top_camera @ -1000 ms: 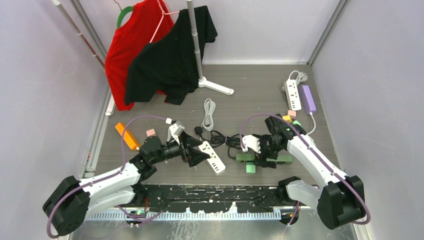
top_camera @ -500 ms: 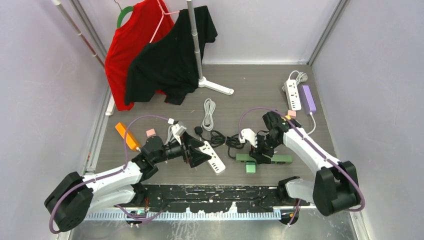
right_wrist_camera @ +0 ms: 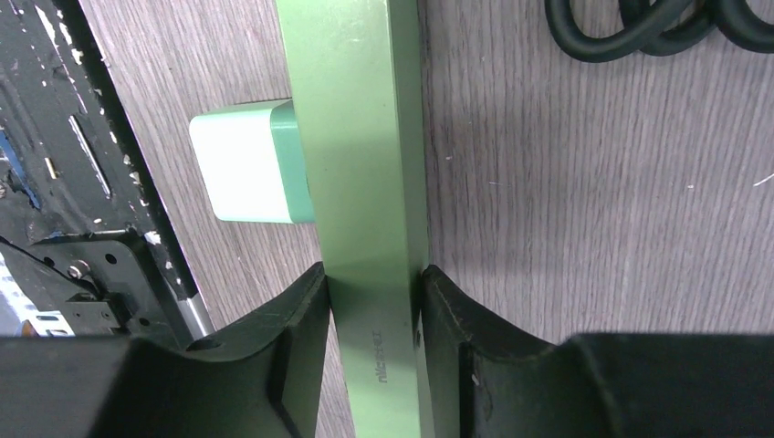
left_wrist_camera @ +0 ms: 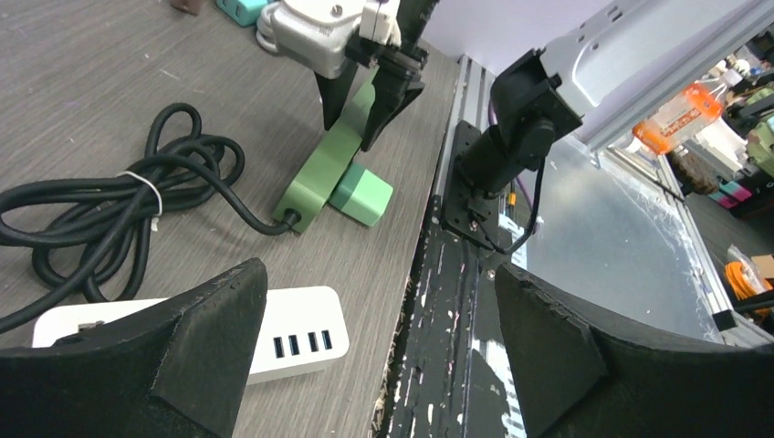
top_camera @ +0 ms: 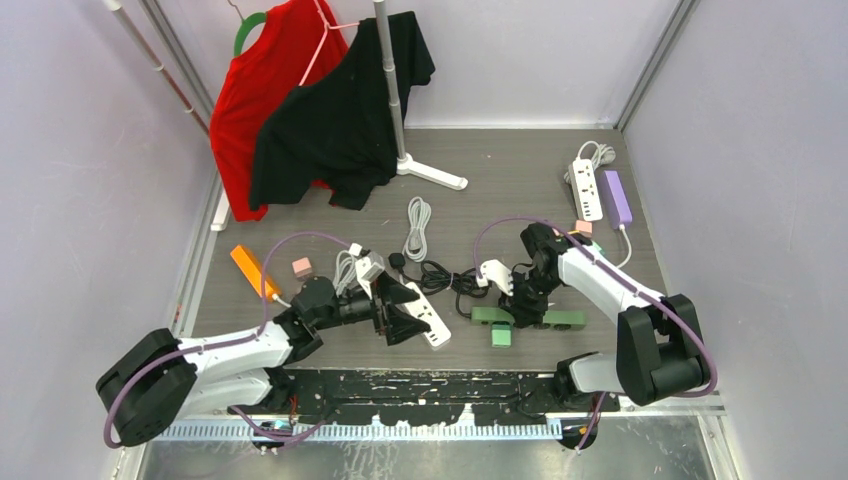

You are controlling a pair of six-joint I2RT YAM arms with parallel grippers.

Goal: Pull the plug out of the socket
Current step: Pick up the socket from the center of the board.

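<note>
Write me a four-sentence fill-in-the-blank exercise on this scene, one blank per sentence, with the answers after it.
1. The right end effector is shut on a socket strip whose colour is ____.
2. The number of plugs seated in that strip's side, counting the mint plug, is ____.
3. The left end effector hangs over the white power strip with its jaws ____.
4. The coiled cable running into the socket strip's end is coloured ____.

Answers: green; one; open; black
</note>
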